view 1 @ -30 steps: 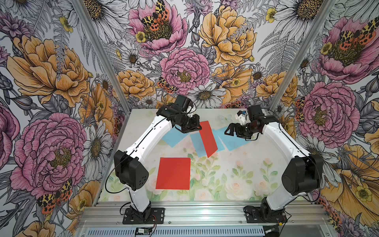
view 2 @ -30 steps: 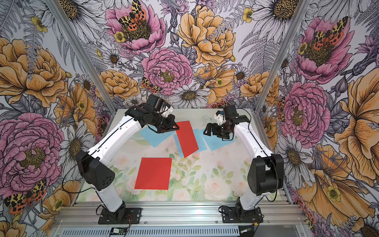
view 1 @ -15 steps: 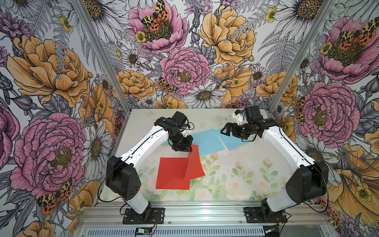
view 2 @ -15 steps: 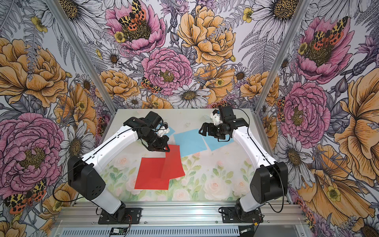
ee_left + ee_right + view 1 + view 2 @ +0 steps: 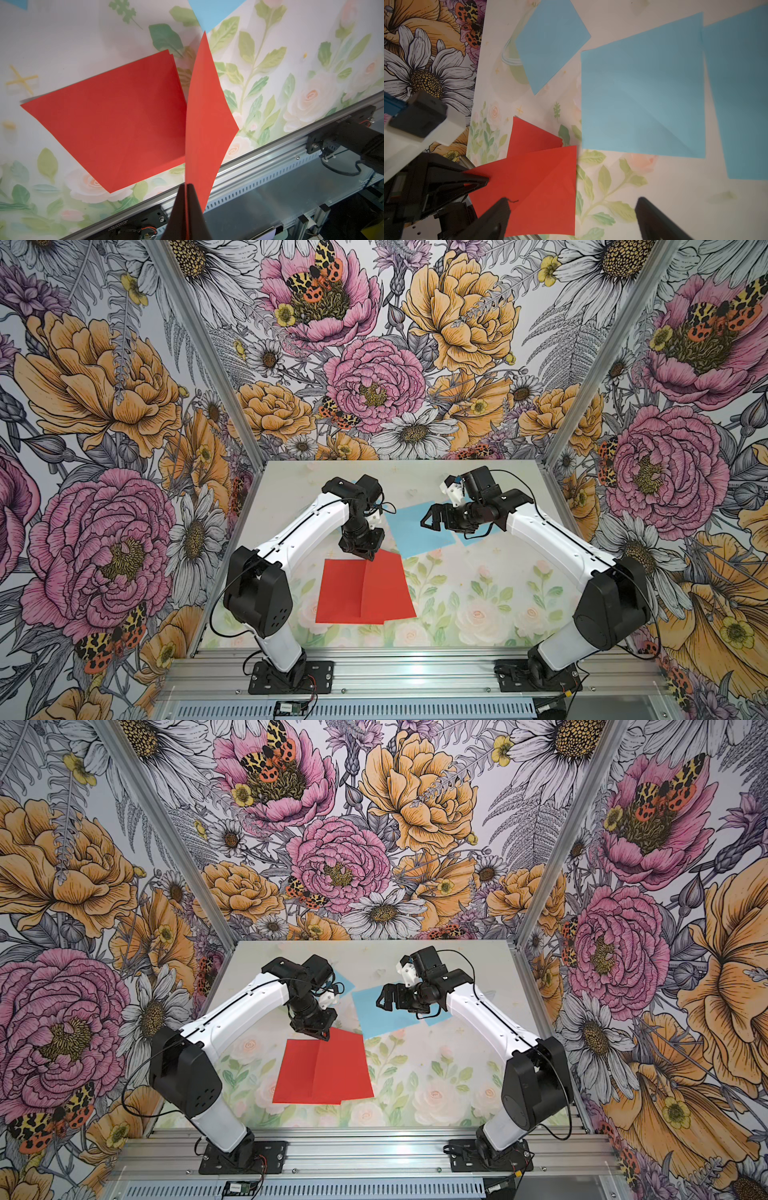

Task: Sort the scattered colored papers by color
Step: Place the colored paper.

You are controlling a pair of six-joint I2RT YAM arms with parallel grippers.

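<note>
My left gripper [image 5: 368, 558] [image 5: 188, 185] is shut on a corner of a red paper [image 5: 386, 585] [image 5: 207, 114]. That sheet hangs tilted, its lower edge resting half over a red stack [image 5: 340, 593] [image 5: 114, 124] lying flat at the front left. Two red sheets show in the stack. A large blue paper [image 5: 415, 531] [image 5: 643, 99] lies at the back middle. A second blue paper [image 5: 473, 538] [image 5: 741, 93] adjoins it on the right. A third blue paper [image 5: 341, 982] [image 5: 550, 41] lies behind the left arm. My right gripper [image 5: 428, 520] [image 5: 571, 200] hovers open over the large blue paper, holding nothing.
The tabletop [image 5: 478, 614] is printed with pale roses and leaves. An aluminium rail [image 5: 415, 668] with both arm bases runs along the front edge. Flower-printed walls close in the left, back and right sides.
The left gripper carried the red paper from the back middle down to the front left, onto the red stack. This uncovered the large blue paper. The right gripper drifted slightly left.
</note>
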